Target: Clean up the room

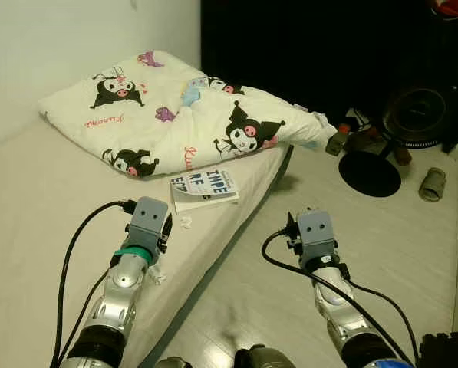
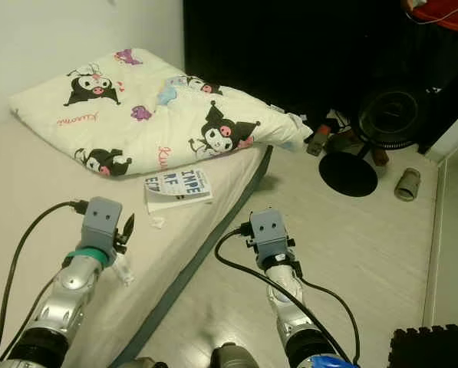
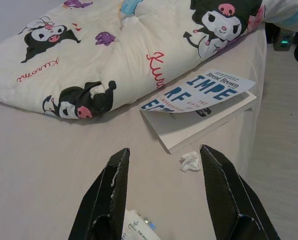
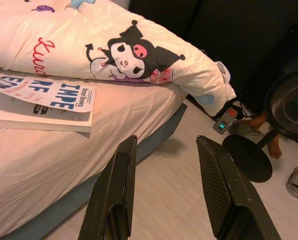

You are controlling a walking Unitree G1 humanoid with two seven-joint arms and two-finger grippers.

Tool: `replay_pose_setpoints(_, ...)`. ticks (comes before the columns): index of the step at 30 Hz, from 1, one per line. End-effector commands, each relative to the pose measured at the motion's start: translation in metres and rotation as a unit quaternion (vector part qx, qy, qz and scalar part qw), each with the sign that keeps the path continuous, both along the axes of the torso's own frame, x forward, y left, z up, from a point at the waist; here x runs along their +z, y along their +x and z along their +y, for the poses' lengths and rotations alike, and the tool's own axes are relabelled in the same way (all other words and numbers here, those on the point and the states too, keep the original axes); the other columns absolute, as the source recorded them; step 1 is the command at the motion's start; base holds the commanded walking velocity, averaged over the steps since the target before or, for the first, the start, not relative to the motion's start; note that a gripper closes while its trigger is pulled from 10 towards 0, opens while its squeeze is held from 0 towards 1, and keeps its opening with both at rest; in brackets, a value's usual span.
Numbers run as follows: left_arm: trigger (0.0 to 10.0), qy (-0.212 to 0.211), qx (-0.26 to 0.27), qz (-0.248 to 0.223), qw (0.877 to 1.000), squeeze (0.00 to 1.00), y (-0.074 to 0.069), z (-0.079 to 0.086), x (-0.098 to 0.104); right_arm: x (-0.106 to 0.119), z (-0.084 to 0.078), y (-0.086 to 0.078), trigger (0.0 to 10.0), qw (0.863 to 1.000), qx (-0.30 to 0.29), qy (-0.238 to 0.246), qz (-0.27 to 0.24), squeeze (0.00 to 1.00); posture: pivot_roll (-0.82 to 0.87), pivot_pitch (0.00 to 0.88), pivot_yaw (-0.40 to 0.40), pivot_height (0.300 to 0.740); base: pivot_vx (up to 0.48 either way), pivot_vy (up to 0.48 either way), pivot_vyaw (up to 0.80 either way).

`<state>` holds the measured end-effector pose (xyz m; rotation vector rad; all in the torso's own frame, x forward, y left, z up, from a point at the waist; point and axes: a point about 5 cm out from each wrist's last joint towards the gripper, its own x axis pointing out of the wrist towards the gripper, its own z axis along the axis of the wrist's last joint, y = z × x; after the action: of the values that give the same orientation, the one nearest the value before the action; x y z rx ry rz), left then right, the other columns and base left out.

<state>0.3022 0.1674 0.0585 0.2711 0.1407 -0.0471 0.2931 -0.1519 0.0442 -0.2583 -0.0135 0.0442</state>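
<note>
My left gripper (image 3: 163,187) hovers open over the cream bed (image 1: 29,199). Just ahead of it lies a small crumpled white tissue (image 3: 190,161), and beyond that a white paperback book with blue lettering (image 3: 201,102) against the cartoon-printed white quilt (image 1: 175,107). My right gripper (image 4: 166,187) hangs open above the pale wooden floor (image 1: 351,230), beside the bed's edge.

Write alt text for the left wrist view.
The left pincer hangs open over a sheet-covered mattress, aimed toward a crumpled tissue beside a paperback book. Behind lies a cartoon-print quilt; a small wrapper sits near the fingers.
</note>
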Motion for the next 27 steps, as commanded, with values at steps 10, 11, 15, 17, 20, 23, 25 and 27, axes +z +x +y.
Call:
replay_pose_setpoints(10, 10.0, 0.001, 0.003, 0.033, 0.999, 0.0, -0.002, -0.002, -0.011, -0.006, -0.004, -0.005, 10.0, 1.0, -0.01, 0.007, 0.009, 0.0, -0.08, 0.028, 0.012, 0.655, 0.0, 0.0, 0.0)
replay_pose_setpoints(11, 10.0, 0.0, 0.007, 0.037, 0.999, 0.0, -0.002, -0.002, -0.012, -0.006, -0.004, -0.005, 10.0, 1.0, -0.011, 0.007, 0.01, 0.0, -0.08, 0.028, 0.012, 0.65, 0.0, 0.0, 0.0)
replay_pose_setpoints(15, 10.0, -0.008, 0.019, 0.053, 0.998, 0.0, -0.002, 0.001, -0.016, -0.006, -0.004, -0.006, 10.0, 1.0, -0.012, 0.007, 0.01, 0.0, -0.08, 0.03, 0.012, 0.635, 0.0, 0.0, 0.0)
replay_pose_setpoints(17, 10.0, -0.01, 0.022, 0.062, 0.998, 0.0, -0.003, 0.002, -0.019, -0.006, -0.004, -0.006, 10.0, 1.0, -0.012, 0.007, 0.01, 0.0, -0.08, 0.03, 0.012, 0.63, 0.0, 0.0, 0.0)
replay_pose_setpoints(20, 10.0, -0.01, 0.03, 0.085, 0.996, 0.0, -0.004, 0.004, -0.025, -0.007, -0.004, -0.006, 10.0, 1.0, -0.012, 0.007, 0.011, 0.0, -0.08, 0.034, 0.012, 0.62, 0.0, 0.0, 0.0)
replay_pose_setpoints(23, 10.0, -0.015, 0.038, 0.105, 0.994, 0.0, -0.005, 0.004, -0.032, -0.007, -0.004, -0.006, 10.0, 1.0, -0.012, 0.007, 0.01, 0.0, -0.08, 0.035, 0.012, 0.61, 0.0, 0.0, 0.0)
replay_pose_setpoints(25, 10.0, -0.018, 0.042, 0.115, 0.992, 0.0, -0.006, 0.004, -0.034, -0.006, -0.004, -0.006, 10.0, 1.0, -0.012, 0.007, 0.01, 0.0, -0.08, 0.038, 0.011, 0.605, 0.0, 0.0, 0.0)
replay_pose_setpoints(27, 10.0, -0.023, 0.045, 0.122, 0.991, 0.0, -0.005, 0.002, -0.036, -0.006, -0.004, -0.006, 10.0, 1.0, -0.012, 0.007, 0.009, 0.0, -0.08, 0.04, 0.011, 0.6, 0.0, 0.0, 0.0)
